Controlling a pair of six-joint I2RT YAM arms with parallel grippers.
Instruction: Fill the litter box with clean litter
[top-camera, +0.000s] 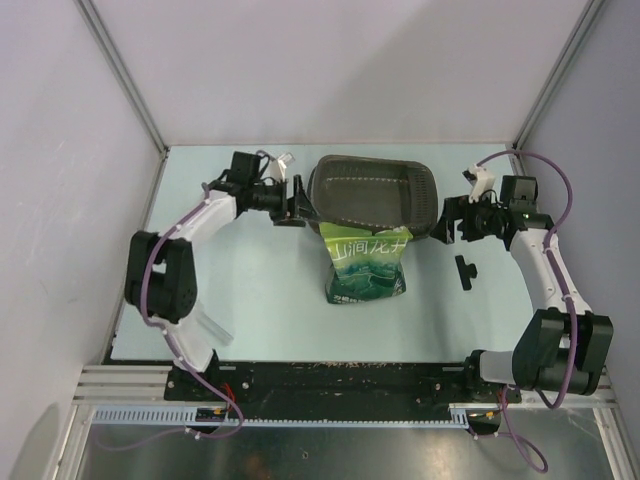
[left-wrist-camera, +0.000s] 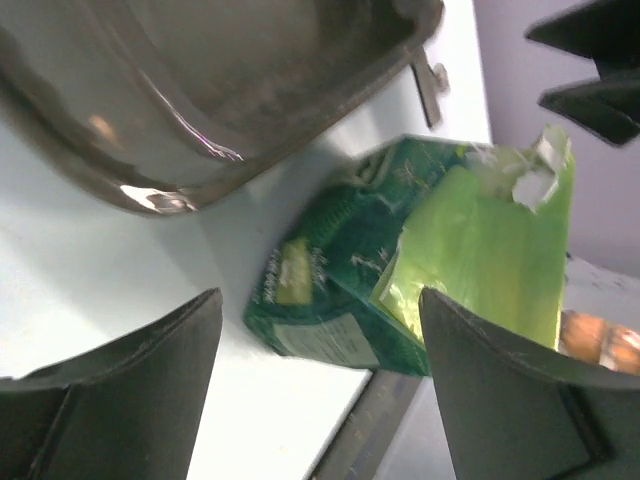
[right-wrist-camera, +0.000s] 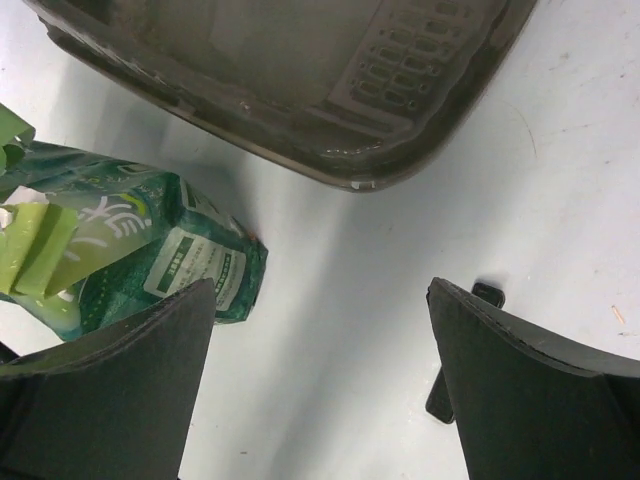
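Both pairs of jaws stand wide apart with nothing between them, the left gripper (top-camera: 297, 200) at one end of the tray and the right gripper (top-camera: 447, 220) at the other. Between them sits one litter box (top-camera: 425, 185), shallow dark glossy plastic with rounded corners and a textured floor. One crinkly green pouch (top-camera: 368, 265) stands against its near rim, top torn. One small black piece (top-camera: 466, 271) lies near the right gripper, too small to identify.

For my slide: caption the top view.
Left gripper and right gripper, open, flank the litter box; green bag at near rim.
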